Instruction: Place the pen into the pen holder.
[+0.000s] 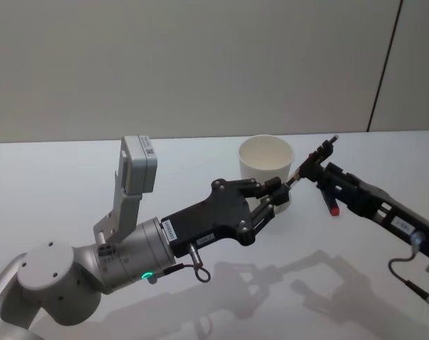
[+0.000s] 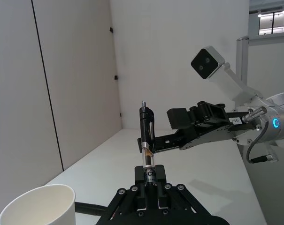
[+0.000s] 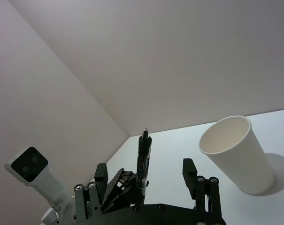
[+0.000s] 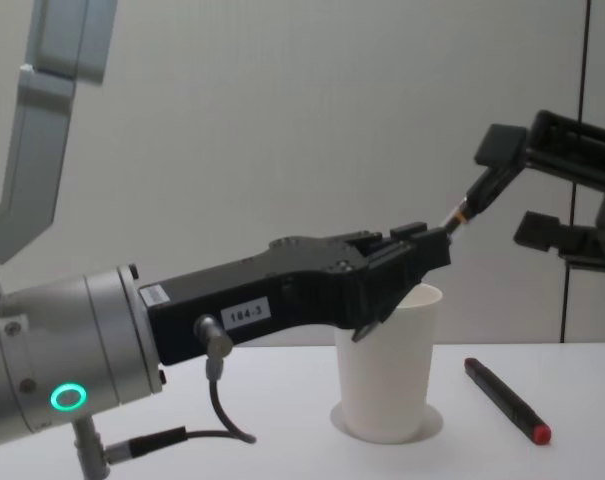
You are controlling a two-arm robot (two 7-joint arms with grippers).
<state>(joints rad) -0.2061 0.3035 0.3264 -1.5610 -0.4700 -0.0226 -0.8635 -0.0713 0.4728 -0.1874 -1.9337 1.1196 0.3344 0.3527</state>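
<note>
The pen holder, a white paper cup [image 1: 266, 161] [image 4: 387, 365] [image 3: 238, 157] [image 2: 36, 206], stands upright on the table. A black pen [image 1: 320, 154] [image 2: 147, 140] [image 3: 142, 154] [image 4: 472, 208] with a clear section is held in the air just beside and above the cup's rim. My left gripper [image 1: 288, 185] [image 2: 149, 171] [image 4: 437, 240] is shut on its lower end. My right gripper [image 1: 315, 168] [image 3: 145, 166] [image 4: 517, 190] is open, its fingers either side of the pen's upper part.
A black marker with a red end [image 4: 507, 400] [image 1: 334, 210] lies on the white table [image 1: 72, 184] to the right of the cup, under my right gripper. A plain wall rises behind the table.
</note>
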